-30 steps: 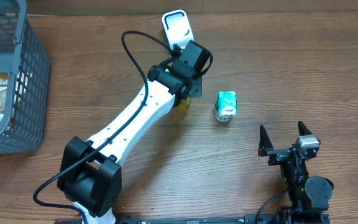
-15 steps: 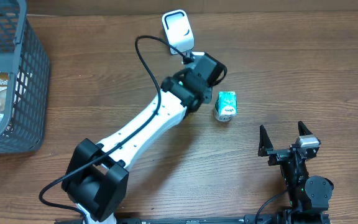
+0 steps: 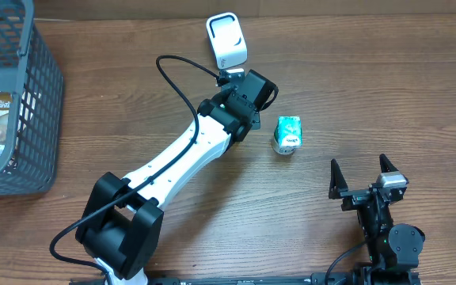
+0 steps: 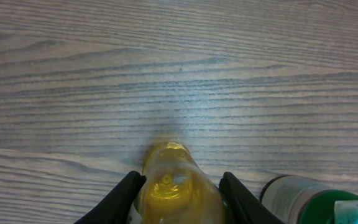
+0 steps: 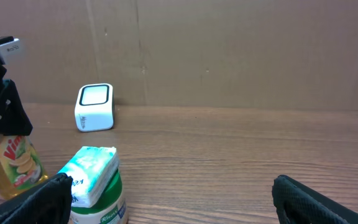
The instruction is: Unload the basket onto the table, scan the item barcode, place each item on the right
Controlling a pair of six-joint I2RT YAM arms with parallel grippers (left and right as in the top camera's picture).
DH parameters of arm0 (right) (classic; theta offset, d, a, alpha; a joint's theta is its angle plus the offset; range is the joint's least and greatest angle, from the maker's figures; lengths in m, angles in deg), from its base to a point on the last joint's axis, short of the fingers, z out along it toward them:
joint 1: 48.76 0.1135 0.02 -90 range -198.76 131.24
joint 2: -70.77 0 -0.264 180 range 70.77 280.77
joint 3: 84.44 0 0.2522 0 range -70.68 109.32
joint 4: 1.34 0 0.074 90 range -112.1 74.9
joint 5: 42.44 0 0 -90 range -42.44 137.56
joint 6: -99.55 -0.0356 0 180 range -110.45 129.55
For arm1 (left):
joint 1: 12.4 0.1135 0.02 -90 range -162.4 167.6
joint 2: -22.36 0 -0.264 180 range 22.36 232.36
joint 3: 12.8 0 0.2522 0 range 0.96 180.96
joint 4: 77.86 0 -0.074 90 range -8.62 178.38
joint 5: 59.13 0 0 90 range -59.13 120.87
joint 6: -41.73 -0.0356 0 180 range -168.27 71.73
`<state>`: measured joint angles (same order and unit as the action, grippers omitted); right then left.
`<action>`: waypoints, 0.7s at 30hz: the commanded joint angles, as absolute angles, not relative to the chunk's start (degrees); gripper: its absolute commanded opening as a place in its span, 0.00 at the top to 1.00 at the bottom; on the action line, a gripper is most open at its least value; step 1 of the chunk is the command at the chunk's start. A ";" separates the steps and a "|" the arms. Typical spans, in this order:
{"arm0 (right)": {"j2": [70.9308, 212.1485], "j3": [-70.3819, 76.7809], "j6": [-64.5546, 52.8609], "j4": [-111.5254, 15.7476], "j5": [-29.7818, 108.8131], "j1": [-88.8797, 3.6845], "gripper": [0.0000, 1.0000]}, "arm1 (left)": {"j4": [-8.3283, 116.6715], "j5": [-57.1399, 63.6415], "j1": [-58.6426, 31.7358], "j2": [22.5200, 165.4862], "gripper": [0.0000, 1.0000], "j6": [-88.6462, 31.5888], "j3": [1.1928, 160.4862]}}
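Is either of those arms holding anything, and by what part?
The left gripper pinches the yellow bottle by its upper end; the right gripper is open, empty.

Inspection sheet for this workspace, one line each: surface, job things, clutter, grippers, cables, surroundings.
Surface: wood table, no spills seen.
Job's things: yellow bottle held near the white scanner.
Clutter: green tub with a teal pack on top, right of the bottle; grey basket with packets at the left edge.
Grippers: left gripper shut on the bottle; right gripper open, empty, apart from everything.
Cables: black cable loops off the left arm.
Surroundings: cardboard wall behind the table.
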<state>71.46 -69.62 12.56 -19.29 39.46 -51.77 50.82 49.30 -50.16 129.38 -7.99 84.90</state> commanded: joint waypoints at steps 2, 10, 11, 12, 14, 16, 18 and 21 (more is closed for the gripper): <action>70.95 -70.23 12.60 -19.11 40.03 -51.90 0.00 | 51.87 50.33 -50.18 127.37 0.72 -5.72 83.59; 70.95 -70.23 12.60 -19.11 40.03 -51.90 0.00 | 51.73 47.82 -50.38 128.00 0.70 -5.79 83.55; 70.95 -70.23 12.60 -19.11 40.03 -51.90 0.00 | 51.71 47.77 -50.38 128.11 0.69 -5.79 83.55; 70.95 -70.23 12.60 -19.11 40.03 -51.90 0.00 | 51.76 47.77 -50.29 128.15 0.69 -5.79 83.55; 70.95 -70.23 12.60 -19.11 40.03 -51.90 0.00 | 51.63 47.75 -50.29 128.22 0.62 -5.79 83.55; 70.95 -70.23 12.60 -19.11 40.05 -51.90 0.00 | 51.41 47.71 -50.29 128.22 0.47 -5.79 83.55; 70.95 -70.23 12.60 -19.11 40.03 -51.90 0.00 | 51.14 47.16 -50.29 128.22 0.37 -5.79 83.55; 70.95 -70.23 12.60 -19.11 40.03 -51.90 0.00 | 50.95 45.59 -50.29 128.22 0.26 -5.81 83.55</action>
<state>71.46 -69.62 12.56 -19.29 39.46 -51.77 51.10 47.10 -50.18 129.38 -6.11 83.75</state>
